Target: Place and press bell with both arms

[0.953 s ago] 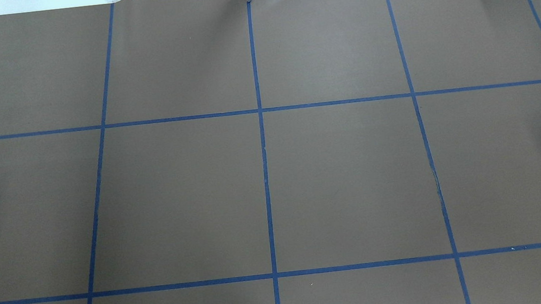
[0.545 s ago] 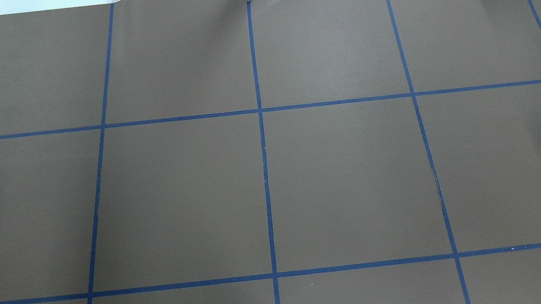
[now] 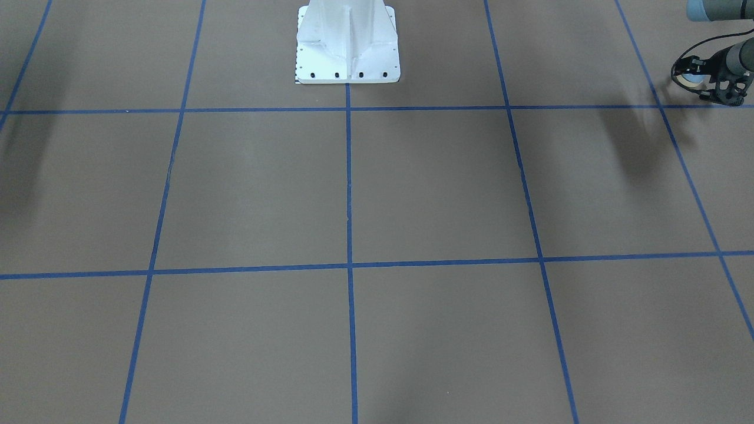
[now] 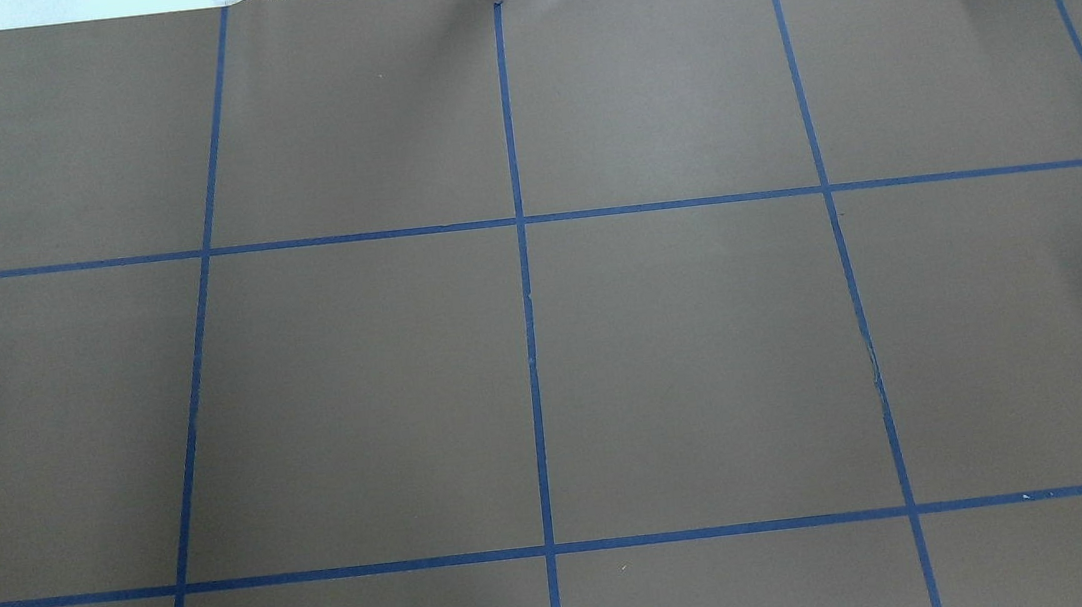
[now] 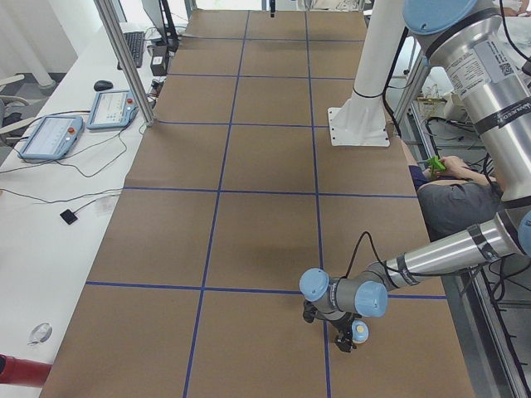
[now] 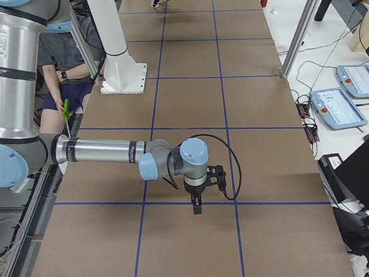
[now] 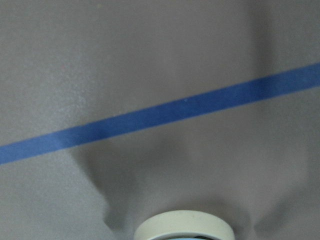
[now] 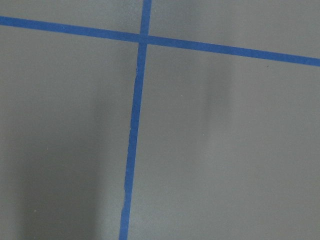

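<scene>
Exterior left view, nearest first: the left tool (image 5: 352, 335) hangs low at the table's (image 5: 265, 215) near end, and it is open beside the bell (image 5: 360, 332). The bell is just beside a blue tape line (image 7: 150, 117), on the robot's side of the table. Whether it rests on the surface or is just clear of it, I cannot tell for certain, even from its shadow in the left wrist view.

I judge the step in hand to be reaching for the bell. The next move calls for closing the left fingers on the bell.

Farther along stands the white pedestal (image 5: 359, 124). Farthest, well apart from the bell, the right tool (image 6: 197, 208) points down over the table. Its fingers are spread. It must travel the whole table to press the button.

No container shows anywhere.
</scene>
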### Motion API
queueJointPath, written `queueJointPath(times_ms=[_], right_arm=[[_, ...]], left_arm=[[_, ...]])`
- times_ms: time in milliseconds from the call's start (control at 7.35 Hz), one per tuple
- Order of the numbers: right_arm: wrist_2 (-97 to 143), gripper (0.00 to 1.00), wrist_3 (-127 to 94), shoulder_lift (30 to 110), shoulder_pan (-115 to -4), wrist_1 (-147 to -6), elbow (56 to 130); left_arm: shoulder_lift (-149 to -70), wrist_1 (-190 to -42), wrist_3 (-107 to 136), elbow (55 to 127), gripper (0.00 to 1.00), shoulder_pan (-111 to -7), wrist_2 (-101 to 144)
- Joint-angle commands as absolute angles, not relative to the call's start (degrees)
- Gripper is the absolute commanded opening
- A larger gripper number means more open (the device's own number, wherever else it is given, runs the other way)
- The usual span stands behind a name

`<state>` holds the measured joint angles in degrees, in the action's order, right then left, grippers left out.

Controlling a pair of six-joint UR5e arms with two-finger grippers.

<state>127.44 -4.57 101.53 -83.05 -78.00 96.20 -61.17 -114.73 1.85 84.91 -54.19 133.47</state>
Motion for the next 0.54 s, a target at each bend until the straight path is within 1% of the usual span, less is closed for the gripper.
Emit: queueJointPath(times_ms=[0, 136, 272, 408], right_arm=[[127.4, 1.0, -4.6, 101.9, -83.1, -78.0, 96.8], [127.4, 1.0, -4.6, 102.2, -83.1, -78.0, 97.1], [127.5, 1.0, -4.6, 102.2, -83.1, -78.0, 97.1], [127.4, 1.0, -4.6, 102.2, -83.1, -78.0, 97.2]], left_arm=[[-61.2, -115.0, 1.8, 84.9, 1.0, -53.9, 133.5], [-61.2, -115.0, 1.8, 84.9, 0.97, -53.7, 133.5], [-61.2, -115.0, 1.8, 84.9, 0.84, -53.6, 133.5], [-61.2, -115.0, 1.8, 84.9, 0.73, -53.6, 133.5]])
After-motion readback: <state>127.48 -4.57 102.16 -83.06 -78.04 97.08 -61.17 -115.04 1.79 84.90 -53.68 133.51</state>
